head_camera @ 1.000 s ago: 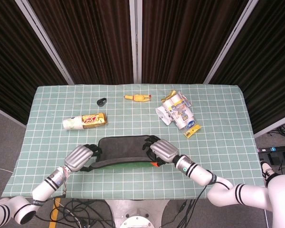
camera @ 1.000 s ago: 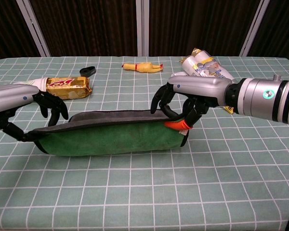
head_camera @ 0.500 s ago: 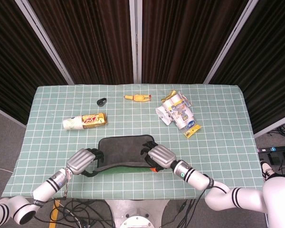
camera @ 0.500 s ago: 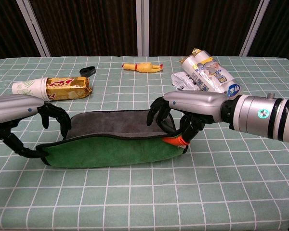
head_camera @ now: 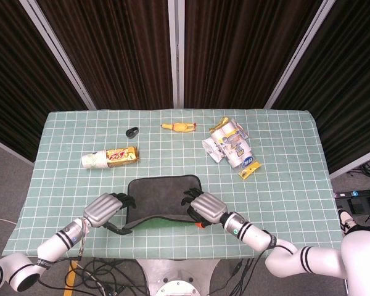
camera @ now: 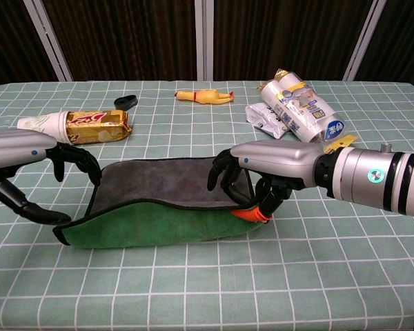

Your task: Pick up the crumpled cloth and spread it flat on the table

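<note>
**A:** What are the fingers doing?

**B:** The right hand [camera: 252, 176] has its fingers [camera: 221, 174] curled over the cloth's right end, pinching the near edge with its orange-tipped thumb [camera: 250, 213]. The left hand [camera: 38, 172] has fingers [camera: 79, 161] hooked over the left end; the thumb reaches underneath, so I judge it grips that edge too.

**A:** Why hold it at both ends?

**B:** Probably to keep the cloth [camera: 162, 200] taut across its width. Its dark grey top lies on the worktop [camera: 207, 289] while the green near edge hangs raised toward the robot, so drawing it nearer should unfold the rest.

**A:** And where is it?

**B:** At the near middle of the worktop, between the hands, partly spread and not yet flat.

**A:** Anything nearby?

**B:** All well apart on the far side: a paper cup [head_camera: 93, 160] with a snack wrapper [head_camera: 122, 155], a rubber chicken toy [head_camera: 178, 127], a black ring [head_camera: 132, 131] and a heap of packets [head_camera: 231, 145].
</note>
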You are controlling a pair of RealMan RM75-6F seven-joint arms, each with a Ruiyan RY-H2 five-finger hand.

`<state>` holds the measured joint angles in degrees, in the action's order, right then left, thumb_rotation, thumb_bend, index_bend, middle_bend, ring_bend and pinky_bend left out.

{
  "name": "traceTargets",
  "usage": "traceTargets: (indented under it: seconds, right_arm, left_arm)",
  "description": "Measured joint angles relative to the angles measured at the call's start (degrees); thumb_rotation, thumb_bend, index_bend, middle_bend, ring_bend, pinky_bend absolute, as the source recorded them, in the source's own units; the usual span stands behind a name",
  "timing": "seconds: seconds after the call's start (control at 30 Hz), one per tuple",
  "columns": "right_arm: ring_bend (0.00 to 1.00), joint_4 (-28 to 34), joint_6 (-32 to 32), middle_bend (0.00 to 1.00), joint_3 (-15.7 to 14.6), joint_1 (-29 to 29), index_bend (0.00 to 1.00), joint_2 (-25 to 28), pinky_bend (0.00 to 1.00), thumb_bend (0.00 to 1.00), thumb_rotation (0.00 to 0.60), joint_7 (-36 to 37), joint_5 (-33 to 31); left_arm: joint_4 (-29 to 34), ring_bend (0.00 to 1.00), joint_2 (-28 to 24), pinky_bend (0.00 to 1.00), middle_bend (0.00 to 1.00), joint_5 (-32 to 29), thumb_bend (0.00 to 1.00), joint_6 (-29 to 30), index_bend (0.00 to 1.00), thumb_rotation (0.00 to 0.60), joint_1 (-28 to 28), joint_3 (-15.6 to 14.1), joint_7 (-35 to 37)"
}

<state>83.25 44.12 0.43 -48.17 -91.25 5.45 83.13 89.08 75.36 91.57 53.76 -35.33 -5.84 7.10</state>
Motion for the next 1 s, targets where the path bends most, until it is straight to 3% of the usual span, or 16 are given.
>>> traceTargets:
  seconds: [0.17,0.27,0.37,0.5,0.57,0.7,1.0]
  right_arm:
    - [0.02,0.58,-0.08,0.21,-1.2,0.31,0.63,0.5,0.0,0.3,0.6,-1.08,1.21]
    - [0.0,0.76,0.31,0.17,-2.05,0.65,0.5,0.56,0.0,0.19,0.585,-2.48,2.18]
    - [0.0,1.07,0.58,0.11,-2.83,1.0,0.27,0.62,0.0,0.03,0.491,-4.31,2.86]
    - [0.0,2.11,0.55,0.03,-3.89,1.48,0.06,0.91,0.0,0.0,0.368,-6.81,3.28]
    - [0.0,2.88,0.69,0.01,-4.37,1.82,0.02,1.19,0.0,0.0,0.332,-8.32,3.48]
    - [0.0,4.83,1.09,0.0,-5.06,2.34,0.0,2.32,0.0,0.0,0.267,-11.1,3.89]
    - [0.0,10.63,2.09,0.0,-5.97,3.33,0.0,8.74,0.0,0.0,0.253,-15.19,4.13]
  left_arm:
    - [1.18,0.22,-1.57,0.34,0.24,-0.54,0.06,0.1,0.28,0.267,-0.01,0.1,-0.35]
    - [1.38,0.22,-1.79,0.34,0.24,-0.85,0.06,0.14,0.28,0.265,0.14,0.12,-0.51]
    - [1.36,0.22,-1.77,0.34,0.24,-1.04,0.06,0.14,0.28,0.268,0.19,0.23,-0.69]
    - [1.26,0.22,-1.67,0.34,0.24,-1.22,0.06,-0.01,0.28,0.269,0.15,0.36,-0.78]
    - [1.3,0.22,-1.68,0.34,0.24,-1.2,0.06,-0.02,0.28,0.269,0.15,0.37,-0.81]
    - [1.22,0.22,-1.74,0.34,0.24,-1.17,0.06,0.04,0.28,0.266,0.14,0.45,-0.69]
    - [0.12,0.22,-1.57,0.34,0.24,-3.28,0.06,0.58,0.28,0.289,0.82,1.37,0.73]
